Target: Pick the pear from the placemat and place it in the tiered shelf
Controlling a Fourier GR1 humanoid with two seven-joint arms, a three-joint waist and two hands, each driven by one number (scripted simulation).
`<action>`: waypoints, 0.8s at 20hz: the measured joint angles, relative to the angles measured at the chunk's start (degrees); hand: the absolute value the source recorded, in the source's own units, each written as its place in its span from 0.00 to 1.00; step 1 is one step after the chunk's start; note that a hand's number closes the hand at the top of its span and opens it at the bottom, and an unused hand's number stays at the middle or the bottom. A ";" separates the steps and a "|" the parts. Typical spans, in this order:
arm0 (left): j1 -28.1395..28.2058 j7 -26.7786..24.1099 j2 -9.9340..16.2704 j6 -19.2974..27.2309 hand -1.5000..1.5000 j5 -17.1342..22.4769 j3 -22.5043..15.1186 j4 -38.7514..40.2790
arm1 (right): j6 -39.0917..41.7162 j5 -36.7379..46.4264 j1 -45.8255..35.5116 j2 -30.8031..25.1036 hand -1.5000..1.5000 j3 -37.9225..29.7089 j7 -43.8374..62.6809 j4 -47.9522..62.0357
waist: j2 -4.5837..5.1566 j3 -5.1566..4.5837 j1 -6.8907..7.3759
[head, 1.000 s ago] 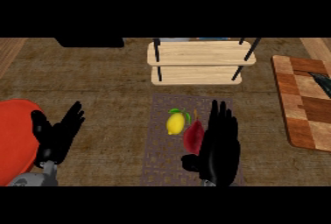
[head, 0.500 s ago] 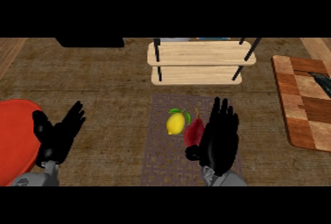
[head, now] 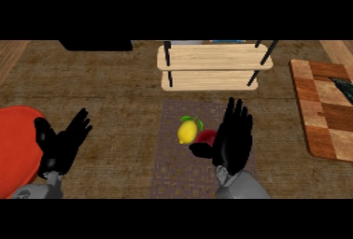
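One yellow fruit (head: pixel 186 131) and one red fruit (head: pixel 205 136) lie mid-placemat (head: pixel 179 172); the right hand (head: pixel 231 137), fingers released, partly covers the red. The left hand (head: pixel 63 142) rests released near the surface's left edge.

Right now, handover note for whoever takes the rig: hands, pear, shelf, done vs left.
Right hand: open, fingers straight, over the placemat, beside a dark red item it partly hides; holds nothing.
Left hand: open, resting at lower left by the red plate.
Yellow fruit with green leaf lies on the placemat, just left of the right hand.
Tiered shelf beyond the placemat; its visible boards bare.
Done: nothing grasped. Left: grasp, lift, place in shelf.
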 measured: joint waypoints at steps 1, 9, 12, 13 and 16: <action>0.05 0.12 -0.34 0.32 0.50 -0.33 -0.16 -0.32 | -0.91 -0.07 -0.22 0.06 0.00 -0.51 -0.72 1.42 | -0.01 0.01 0.03; 0.01 -0.13 -0.73 -0.70 0.50 -1.13 0.38 -0.23 | -0.45 -7.39 -4.66 0.10 1.00 1.67 -3.15 9.85 | -0.09 -0.06 0.37; 0.37 0.78 -0.97 -0.70 0.50 -1.51 0.94 -1.07 | -2.43 -10.06 -5.96 0.08 1.00 3.20 -4.80 12.80 | -0.20 -0.09 0.25; 0.56 0.92 -1.14 -0.65 0.50 -1.75 1.12 -1.30 | -3.01 -10.51 -6.12 0.05 1.00 4.18 -4.96 13.02 | -0.18 -0.12 0.19; 0.23 1.60 -1.31 -1.14 0.50 -2.12 1.82 -0.98 | -5.18 -10.86 -7.47 -0.27 1.00 6.60 -5.60 14.61 | -0.12 -0.20 0.07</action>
